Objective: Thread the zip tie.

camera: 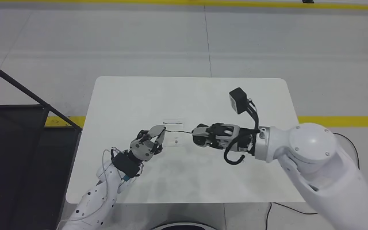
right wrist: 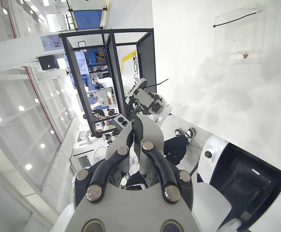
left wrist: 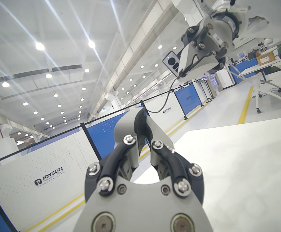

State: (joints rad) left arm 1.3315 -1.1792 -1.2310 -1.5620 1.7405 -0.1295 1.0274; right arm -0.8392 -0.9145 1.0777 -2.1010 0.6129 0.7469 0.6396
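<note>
A thin black zip tie (camera: 179,131) spans the gap between my two grippers above the middle of the white table (camera: 230,98). My left gripper (camera: 161,133) is shut on one end. In the left wrist view the zip tie (left wrist: 169,93) curves from the shut left gripper (left wrist: 143,111) up to the right gripper (left wrist: 181,73). My right gripper (camera: 195,133) is shut on the other end. In the right wrist view its shut fingertips (right wrist: 134,119) pinch the zip tie (right wrist: 133,109), with the left gripper (right wrist: 142,97) just beyond.
A clear flat tray (camera: 172,141) lies on the table under the grippers, with a second black zip tie (right wrist: 235,20) at the tray's (right wrist: 237,59) far edge. A black frame (camera: 23,92) stands off the table's left side. Bare tabletop lies to the right and far side.
</note>
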